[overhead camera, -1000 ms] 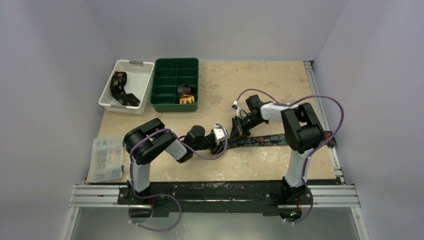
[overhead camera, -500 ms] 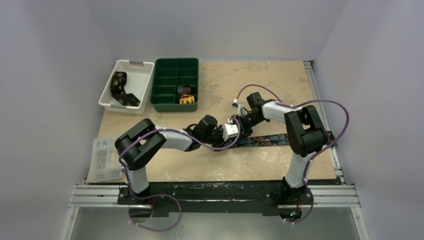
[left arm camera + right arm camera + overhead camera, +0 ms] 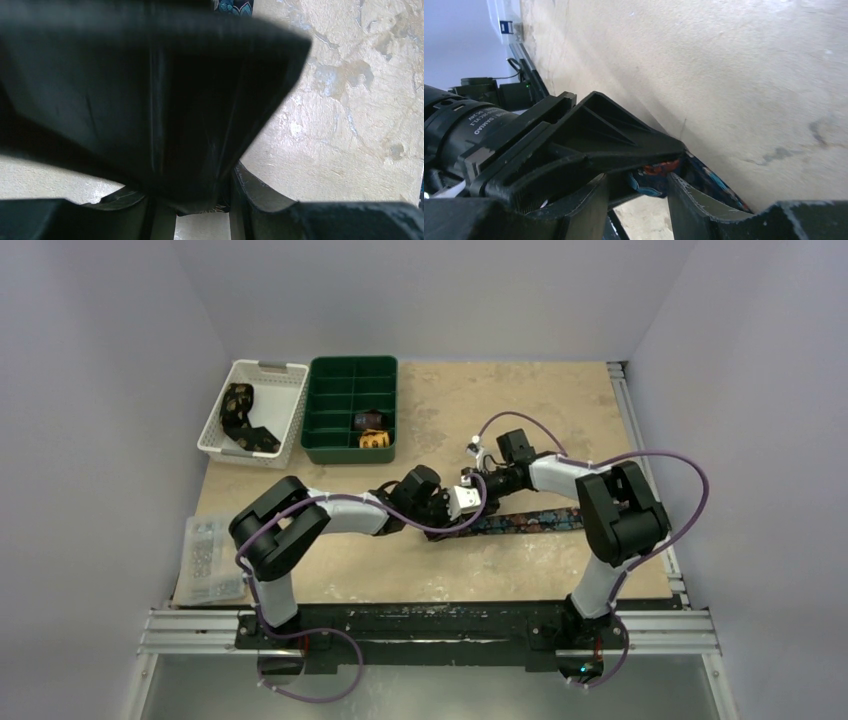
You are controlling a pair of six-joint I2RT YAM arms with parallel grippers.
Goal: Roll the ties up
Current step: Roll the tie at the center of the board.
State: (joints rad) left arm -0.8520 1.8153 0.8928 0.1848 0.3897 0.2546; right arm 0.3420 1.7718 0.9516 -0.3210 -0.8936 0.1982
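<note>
A dark navy tie (image 3: 545,518) with small coloured print lies flat across the table, running right from the centre. Its left end is lifted where the two grippers meet. My left gripper (image 3: 470,506) is shut on that end. In the left wrist view the right gripper's black finger, close to the camera, fills much of the frame. My right gripper (image 3: 487,488) faces the left one. Its jaws stand apart in the right wrist view, the right gripper (image 3: 639,197) just short of a patterned fold of the tie (image 3: 653,181).
A white basket (image 3: 285,390) at the back left holds a black-and-gold tie (image 3: 238,415). Beside it, a green divided tray (image 3: 330,410) holds two rolled ties (image 3: 371,430). A clear plastic box (image 3: 212,558) sits at the table's left edge. Purple cables loop over both arms.
My left arm has stretched right and slightly away from the bases, its gripper holding the tie's end in place. My right gripper has opened and is closing again, with its arm shifting a little right.
</note>
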